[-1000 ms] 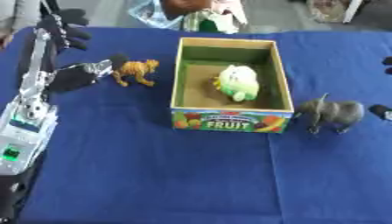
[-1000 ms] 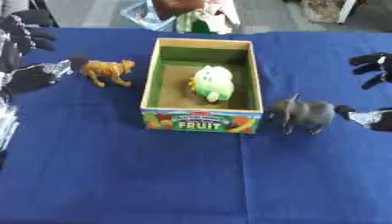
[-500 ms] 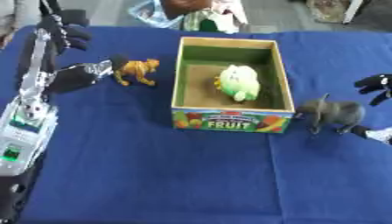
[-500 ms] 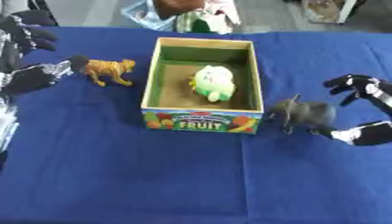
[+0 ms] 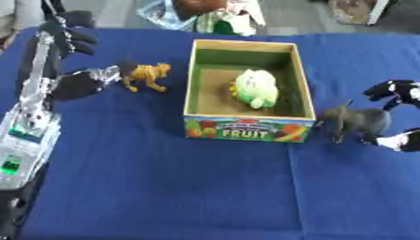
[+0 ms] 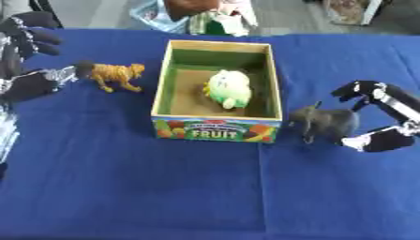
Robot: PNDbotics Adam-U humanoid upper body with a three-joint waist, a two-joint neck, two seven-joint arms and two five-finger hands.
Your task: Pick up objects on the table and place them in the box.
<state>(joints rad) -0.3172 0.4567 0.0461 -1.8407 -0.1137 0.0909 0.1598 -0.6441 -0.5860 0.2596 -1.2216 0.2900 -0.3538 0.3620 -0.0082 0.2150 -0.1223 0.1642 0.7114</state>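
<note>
A cardboard box (image 5: 248, 127) marked FRUIT stands mid-table with a pale green toy (image 5: 255, 87) lying inside it. To its left an orange toy tiger (image 5: 146, 75) stands on the blue cloth, and my left hand (image 5: 75, 84) is open beside it, the thumb tip close to the tiger's rear. Right of the box stands a grey toy elephant (image 6: 326, 123). My right hand (image 6: 387, 116) is open just behind it, fingers above and thumb below, spread around the elephant's back end without closing on it.
The blue cloth (image 5: 180, 187) covers the whole table. Beyond the far edge lie a bag and some clutter (image 5: 220, 16). My left forearm (image 5: 29, 136) runs along the left side.
My right hand has come in from the right edge toward the elephant, its fingers now spread around its rear. The left hand and the tiger have stayed put.
</note>
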